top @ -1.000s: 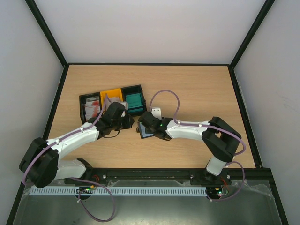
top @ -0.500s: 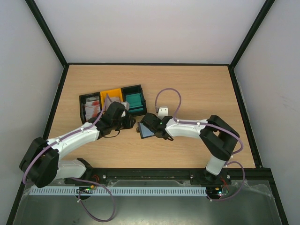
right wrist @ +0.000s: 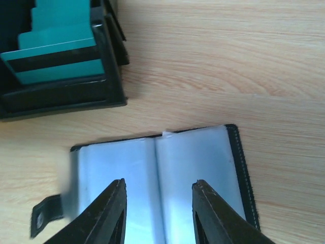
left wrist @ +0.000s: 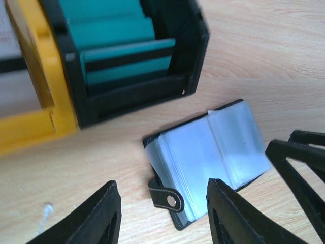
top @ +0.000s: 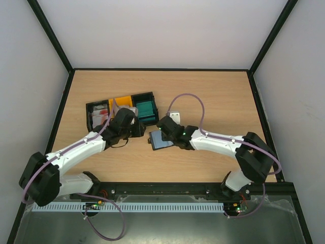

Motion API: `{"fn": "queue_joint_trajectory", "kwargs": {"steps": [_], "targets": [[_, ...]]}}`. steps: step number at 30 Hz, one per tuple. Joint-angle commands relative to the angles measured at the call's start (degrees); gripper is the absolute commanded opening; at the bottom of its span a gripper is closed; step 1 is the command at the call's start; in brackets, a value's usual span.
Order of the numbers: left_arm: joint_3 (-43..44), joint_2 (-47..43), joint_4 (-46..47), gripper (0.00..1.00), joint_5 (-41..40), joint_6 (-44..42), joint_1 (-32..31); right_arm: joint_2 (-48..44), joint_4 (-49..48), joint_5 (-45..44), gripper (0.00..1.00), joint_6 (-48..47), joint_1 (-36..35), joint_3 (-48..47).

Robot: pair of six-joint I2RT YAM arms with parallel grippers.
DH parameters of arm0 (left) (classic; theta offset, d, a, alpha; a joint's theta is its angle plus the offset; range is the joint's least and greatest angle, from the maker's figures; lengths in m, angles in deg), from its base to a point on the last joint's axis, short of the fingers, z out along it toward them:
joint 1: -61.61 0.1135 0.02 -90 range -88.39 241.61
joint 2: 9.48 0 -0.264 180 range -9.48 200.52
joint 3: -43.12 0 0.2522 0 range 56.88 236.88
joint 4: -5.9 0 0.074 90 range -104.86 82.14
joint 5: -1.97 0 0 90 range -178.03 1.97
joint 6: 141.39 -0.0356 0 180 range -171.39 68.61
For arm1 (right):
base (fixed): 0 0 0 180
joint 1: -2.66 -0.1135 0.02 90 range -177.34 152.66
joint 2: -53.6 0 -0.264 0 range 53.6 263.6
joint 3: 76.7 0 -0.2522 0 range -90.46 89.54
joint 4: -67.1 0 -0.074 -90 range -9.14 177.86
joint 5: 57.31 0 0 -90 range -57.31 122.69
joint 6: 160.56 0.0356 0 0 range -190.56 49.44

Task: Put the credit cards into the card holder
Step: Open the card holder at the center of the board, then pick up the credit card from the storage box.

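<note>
The main risk, judging from how things lie, is that the small black folding card holder (left wrist: pixel 208 152) slides or flips shut when a card is pushed at it. It lies loose on the pale wooden surface (right wrist: pixel 228 61) with nothing pinning it. Its glossy sleeves look slippery, so a card arriving at a shallow angle could skate over them instead of entering a slot. A second risk is the arms colliding, since the left arm's fingers (left wrist: pixel 109 213) and the right arm's fingers (right wrist: pixel 114 213) both hang over the same small holder. Both pairs stand moderately apart and hold nothing. The holder lies open and flat, near but clear of the black plastic bin (left wrist: pixel 127 96) that contains the teal plastic credit cards (left wrist: pixel 122 56), one showing a dark stripe. A yellow plastic bin (left wrist: pixel 30 132) adjoins that bin. The holder's inside shows clear, bluish-white plastic sleeves split by a centre fold and framed by a stitched black edge. A short black snap tab (left wrist: pixel 165 195) juts from one side. No card shows in the sleeves.
</note>
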Motion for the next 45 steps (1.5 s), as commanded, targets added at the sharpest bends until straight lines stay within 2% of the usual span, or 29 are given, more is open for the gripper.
{"fn": "queue_joint_trajectory", "kwargs": {"steps": [1, 4, 7, 13, 16, 23, 30, 38, 45], "targets": [[5.6, -1.9, -6.3, 0.53, -4.8, -5.0, 0.4, -4.3, -5.6, 5.2, 0.35, 1.2, 0.0, 4.6], [10.2, 0.8, -11.0, 0.58, -6.6, -8.5, 0.6, -6.4, -7.3, 6.0, 0.37, 2.5, 0.0, 6.4], [14.6, 5.1, -14.5, 0.57, -7.2, -11.5, 1.5, -8.0, -9.3, 6.8, 0.40, 3.5, 0.4, 7.9], [21.4, 14.9, -11.1, 0.56, 3.4, -26.9, 1.6, -10.5, -15.3, 14.1, 0.42, 5.1, 5.4, 12.0], [27.9, 22.4, -12.5, 0.53, 3.7, -32.8, 1.8, -11.8, -17.3, 17.7, 0.42, 5.6, 9.3, 14.1], [41.6, 37.2, -21.3, 0.48, 5.0, -44.3, 4.2, -15.6, -13.0, 21.9, 0.42, 0.9, 14.5, 15.4], [47.0, 41.3, -26.5, 0.45, 10.7, -50.5, 8.2, -13.2, -9.1, 24.2, 0.42, -3.9, 17.3, 15.6], [48.8, 46.7, -31.6, 0.41, 11.5, -54.0, 9.9, -10.1, -7.0, 24.4, 0.42, -6.9, 18.3, 14.2], [49.3, 46.6, -31.3, 0.31, 14.5, -56.3, 10.2, -8.4, -5.1, 23.3, 0.41, -6.9, 18.5, 12.2]]}}
